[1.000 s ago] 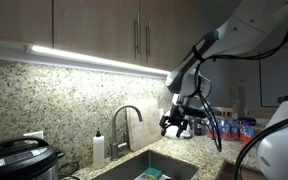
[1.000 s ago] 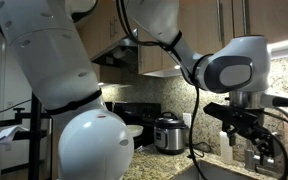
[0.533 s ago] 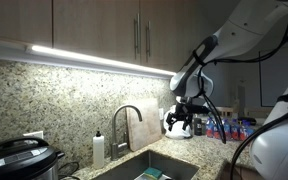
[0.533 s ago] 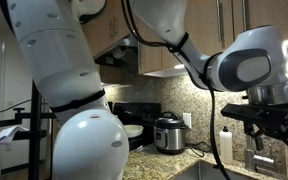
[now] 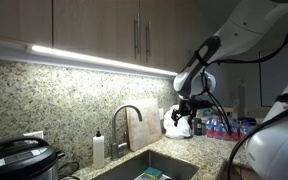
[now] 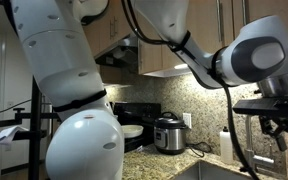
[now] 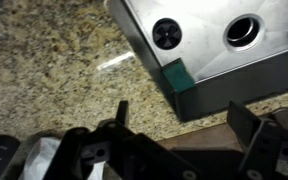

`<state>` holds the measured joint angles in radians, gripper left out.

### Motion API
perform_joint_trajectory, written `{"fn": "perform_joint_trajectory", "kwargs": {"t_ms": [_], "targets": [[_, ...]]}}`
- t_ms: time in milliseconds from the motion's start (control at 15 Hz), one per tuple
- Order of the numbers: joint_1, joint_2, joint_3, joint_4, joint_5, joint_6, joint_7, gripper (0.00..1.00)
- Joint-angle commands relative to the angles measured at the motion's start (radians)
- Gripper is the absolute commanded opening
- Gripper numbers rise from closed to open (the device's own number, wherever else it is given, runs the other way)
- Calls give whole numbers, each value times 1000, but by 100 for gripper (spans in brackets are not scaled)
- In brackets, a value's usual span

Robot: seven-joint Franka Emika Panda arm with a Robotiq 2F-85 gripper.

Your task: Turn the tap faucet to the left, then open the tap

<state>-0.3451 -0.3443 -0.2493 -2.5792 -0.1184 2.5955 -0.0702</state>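
The tap faucet (image 5: 127, 118) is a slim silver gooseneck that stands behind the sink (image 5: 154, 165), with its spout arching toward the cutting board side. My gripper (image 5: 188, 114) hangs in the air well to the side of the tap, apart from it. In the wrist view my gripper (image 7: 184, 125) is open and empty, its two dark fingers spread above the granite counter (image 7: 54, 60) and a corner of the steel sink (image 7: 209, 55). The tap does not show in the wrist view. In an exterior view my gripper (image 6: 287, 122) sits at the frame's edge.
A small white soap bottle (image 5: 98, 149) stands next to the tap. A rice cooker (image 5: 19, 160) is on the counter in both exterior views (image 6: 167, 133). A cutting board (image 5: 147, 128) leans on the backsplash. Water bottles (image 5: 220, 128) stand beyond the gripper. A green sponge (image 7: 176, 75) sits at the sink's corner.
My gripper has risen and moved sideways, farther from the tap and toward the water bottles. The tap has not moved.
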Motion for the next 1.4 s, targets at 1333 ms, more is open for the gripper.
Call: {"fn": "perform_joint_trajectory", "kwargs": {"t_ms": [1333], "targets": [[6,608,27,671,-68,-142,-552,100]]}}
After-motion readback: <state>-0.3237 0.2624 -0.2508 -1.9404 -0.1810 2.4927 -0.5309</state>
